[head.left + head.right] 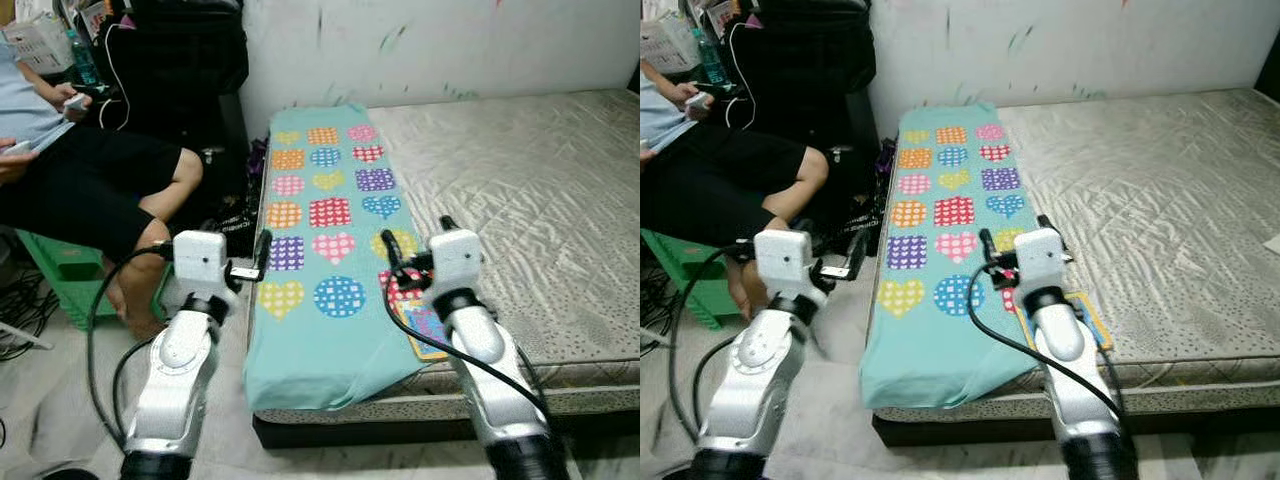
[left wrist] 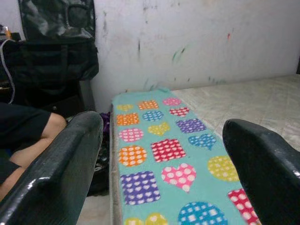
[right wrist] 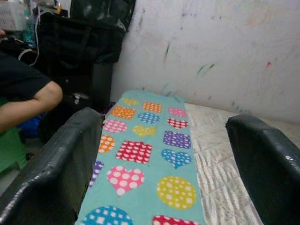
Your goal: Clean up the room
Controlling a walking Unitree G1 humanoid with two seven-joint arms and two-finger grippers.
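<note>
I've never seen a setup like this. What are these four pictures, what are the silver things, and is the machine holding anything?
The silver things are a walking robot's two arms. Two pictures come from cameras on its head, looking down; two come from its wrists, looking out between black fingers. The left pincer hangs beside the mattress; the right pincer hovers over a teal blanket patterned with dotted hearts. Both are open and hold nothing. A colourful book lies near the right arm. A person sits to the left.
</note>
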